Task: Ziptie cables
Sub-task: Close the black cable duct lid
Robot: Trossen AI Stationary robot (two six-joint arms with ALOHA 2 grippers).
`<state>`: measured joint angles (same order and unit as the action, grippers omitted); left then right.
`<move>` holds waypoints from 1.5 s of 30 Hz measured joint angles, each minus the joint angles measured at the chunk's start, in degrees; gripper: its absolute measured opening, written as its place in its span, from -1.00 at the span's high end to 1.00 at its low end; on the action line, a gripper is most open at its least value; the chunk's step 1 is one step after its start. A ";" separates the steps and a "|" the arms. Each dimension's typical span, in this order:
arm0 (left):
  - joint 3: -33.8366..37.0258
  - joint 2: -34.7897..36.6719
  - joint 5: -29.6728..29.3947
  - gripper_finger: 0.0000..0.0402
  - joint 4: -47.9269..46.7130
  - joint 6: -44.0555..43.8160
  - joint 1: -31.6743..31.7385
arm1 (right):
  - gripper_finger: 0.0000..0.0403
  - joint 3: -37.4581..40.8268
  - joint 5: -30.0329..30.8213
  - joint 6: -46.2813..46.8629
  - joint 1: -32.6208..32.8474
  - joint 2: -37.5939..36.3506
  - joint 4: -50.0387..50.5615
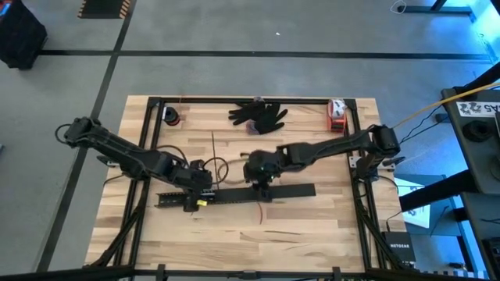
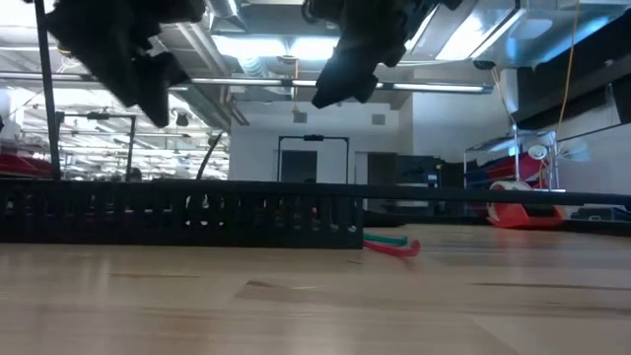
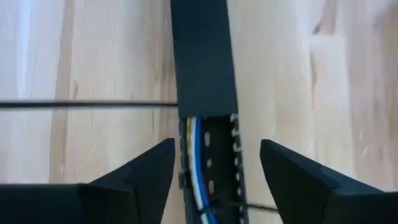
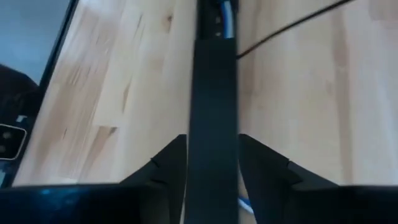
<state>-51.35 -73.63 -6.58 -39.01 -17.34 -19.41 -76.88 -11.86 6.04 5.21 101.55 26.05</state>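
Observation:
A long black slotted bar point(image 1: 234, 193) lies across the table's middle, its right part closed by a flat black cover point(image 4: 214, 93). In its open channel lie the cables point(image 3: 194, 162), yellow, blue and white, and a wire loop point(image 1: 219, 166) stands out on the far side. The ziptie point(image 1: 213, 152), a thin straight dark strip point(image 3: 87, 103), lies on the wood and points at the bar. My left gripper point(image 3: 217, 168) hangs open over the bar's left part point(image 1: 193, 201). My right gripper point(image 4: 213, 155) hangs open over the covered part point(image 1: 262, 184). The low view shows both above the bar.
Black gloves point(image 1: 258, 115) lie at the far middle, an orange-and-white object point(image 1: 336, 115) at the far right and a dark roll point(image 1: 170, 115) at the far left. A short red wire point(image 1: 262, 215) lies near the bar. Bare wood stretches toward the near edge.

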 joint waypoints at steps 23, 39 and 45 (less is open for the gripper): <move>0.04 -10.78 -3.28 -0.26 14.73 -6.70 -0.38 | -0.38 2.94 8.13 -10.19 3.68 3.90 -5.58; 0.07 -15.65 -0.16 -0.26 18.60 -6.67 0.82 | -0.38 6.51 8.26 -7.94 3.79 3.90 -6.11; 0.07 -15.73 4.82 -0.26 19.67 -5.94 0.71 | -0.38 6.51 8.24 -7.80 3.79 3.90 -6.13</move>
<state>-51.29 -89.36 -1.75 -19.34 -23.29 -18.70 -70.37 -3.62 -1.76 8.99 105.45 19.92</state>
